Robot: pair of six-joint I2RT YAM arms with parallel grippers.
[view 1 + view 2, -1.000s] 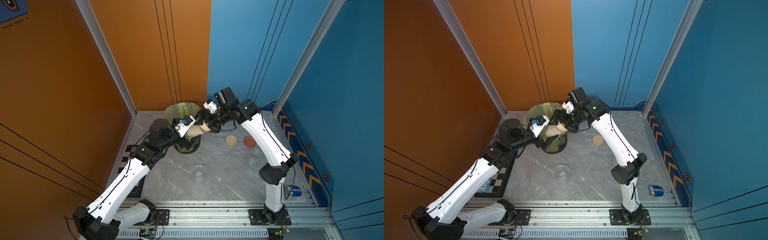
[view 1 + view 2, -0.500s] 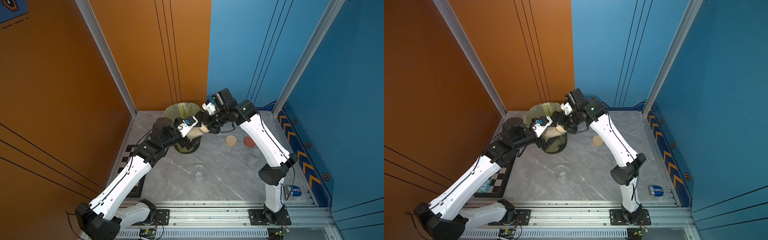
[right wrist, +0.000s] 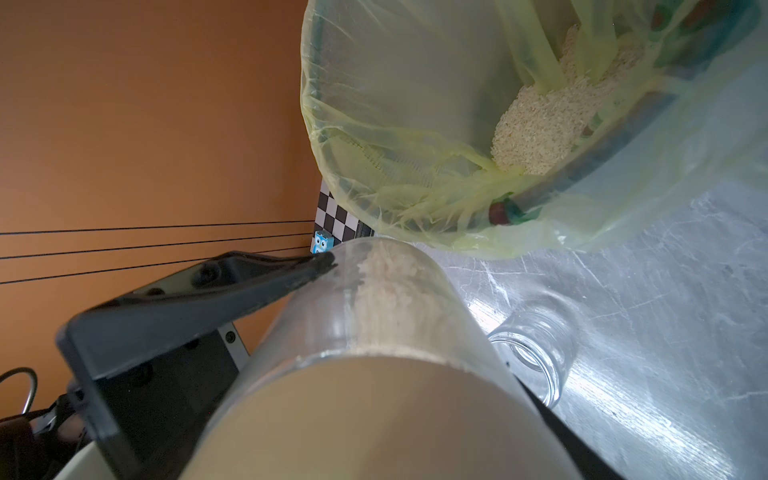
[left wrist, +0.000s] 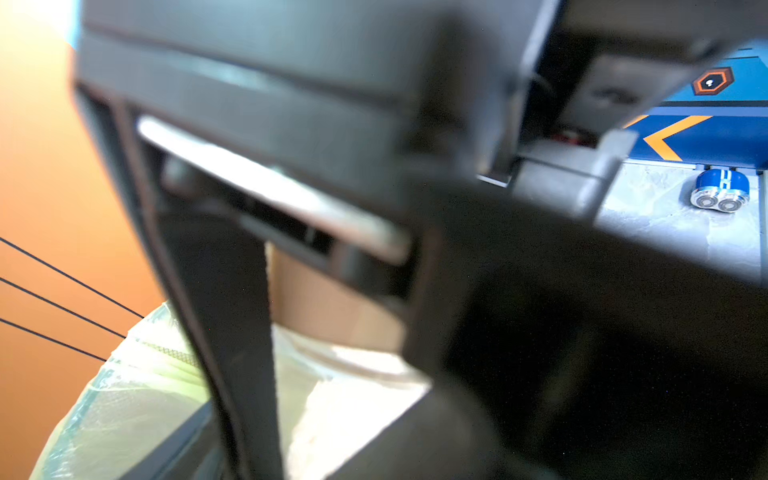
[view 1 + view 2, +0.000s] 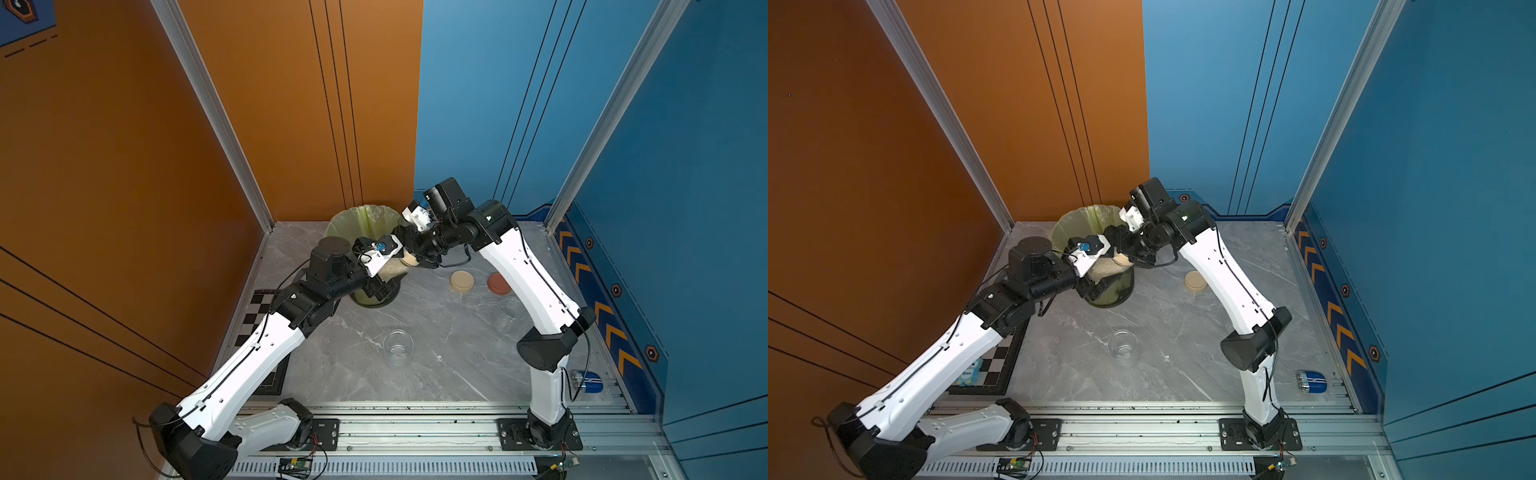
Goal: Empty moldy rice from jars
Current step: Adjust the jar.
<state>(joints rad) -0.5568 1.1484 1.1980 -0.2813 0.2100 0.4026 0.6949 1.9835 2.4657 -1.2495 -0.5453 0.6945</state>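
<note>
A clear jar (image 5: pixel 390 270) (image 5: pixel 1104 269) of moldy rice (image 3: pixel 390 286) lies sideways in the air beside the bin, between both arms. My left gripper (image 5: pixel 385 277) is closing around its glass body. My right gripper (image 5: pixel 415 257) is shut on the jar's beige lid (image 3: pixel 374 419) (image 5: pixel 409 260), which sits on the jar. The left wrist view is blurred, showing the lid (image 4: pixel 328 311) and pale rice (image 4: pixel 332 411). Two lidless, empty jars stand on the table: one in the middle (image 5: pixel 397 347) (image 5: pixel 1122 345), one (image 5: pixel 510 309) near the right arm.
The dark bin with a green bag (image 5: pixel 361 218) (image 5: pixel 1075 224) stands at the back, rice (image 3: pixel 540 129) lying inside. A loose beige lid (image 5: pixel 461 281) and a reddish-brown lid (image 5: pixel 498 284) lie to its right. A blue shaver (image 5: pixel 588 382) and a checkerboard (image 5: pixel 1000 365) lie at the edges.
The left arm has edged slightly forward and the jar has shifted a little with it. The right gripper keeps its hold on the lid; the left is closing on the jar.
</note>
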